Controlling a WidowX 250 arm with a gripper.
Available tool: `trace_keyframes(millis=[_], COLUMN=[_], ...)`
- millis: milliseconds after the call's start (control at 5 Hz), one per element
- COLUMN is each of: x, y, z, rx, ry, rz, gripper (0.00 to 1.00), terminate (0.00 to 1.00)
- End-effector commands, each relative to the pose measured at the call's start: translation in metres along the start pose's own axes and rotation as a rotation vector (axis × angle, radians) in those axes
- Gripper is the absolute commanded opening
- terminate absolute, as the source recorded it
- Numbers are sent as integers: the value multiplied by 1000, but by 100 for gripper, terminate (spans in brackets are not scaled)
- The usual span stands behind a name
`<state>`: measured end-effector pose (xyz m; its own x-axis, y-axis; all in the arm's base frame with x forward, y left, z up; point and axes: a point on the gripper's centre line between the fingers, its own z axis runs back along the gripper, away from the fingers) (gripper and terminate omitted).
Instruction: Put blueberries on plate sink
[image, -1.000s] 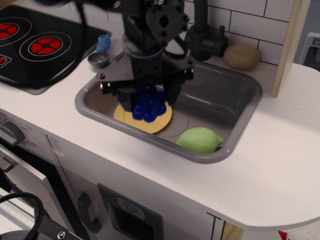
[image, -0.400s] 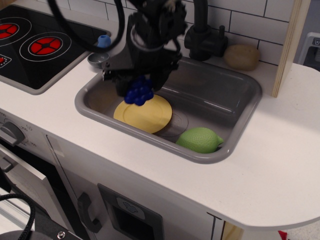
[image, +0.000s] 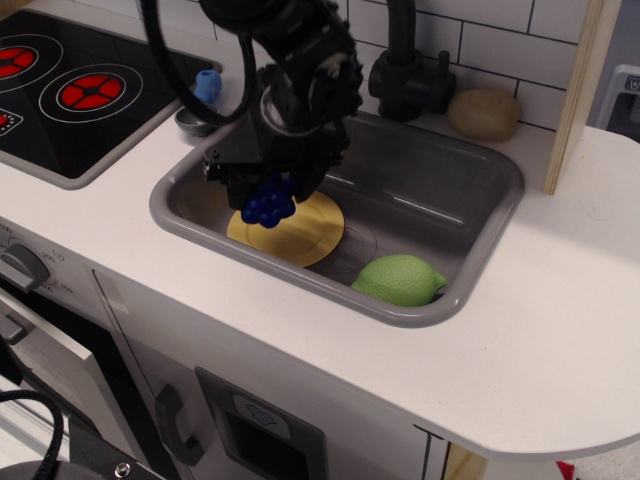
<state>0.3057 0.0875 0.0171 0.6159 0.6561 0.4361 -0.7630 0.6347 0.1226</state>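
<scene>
The blueberries (image: 268, 204), a glossy deep-blue cluster, sit between the fingers of my black gripper (image: 270, 193), which is shut on them. They hang over the back left part of the yellow plate (image: 300, 232), just above it. The plate lies flat on the floor of the grey sink (image: 480, 165), at its left side. The arm hides the sink's back left corner.
A pale green lemon-shaped toy (image: 400, 279) lies in the sink's front right. A black faucet (image: 405, 70) stands behind the sink, with a beige lump (image: 483, 113) to its right. A small grey bowl (image: 194, 120) and a blue piece (image: 207, 85) sit by the stove (image: 70, 90).
The gripper moved the blueberries left and back from high above the plate's middle and came down over the plate's left part.
</scene>
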Motion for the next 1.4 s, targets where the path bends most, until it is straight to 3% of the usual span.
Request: trace_keyframes(millis=[0, 200, 600, 1000, 1200], x=[19, 22, 23, 25, 27], y=[-10, -12, -11, -6, -4], z=[1, -2, 15, 66, 82], rx=[-41, -26, -27, -112, -151], ry=[-19, -12, 3, -25, -5], rz=[42, 64, 102, 166, 166], gripper=[0, 100, 100, 100, 100], terminate=[0, 0, 0, 0, 0])
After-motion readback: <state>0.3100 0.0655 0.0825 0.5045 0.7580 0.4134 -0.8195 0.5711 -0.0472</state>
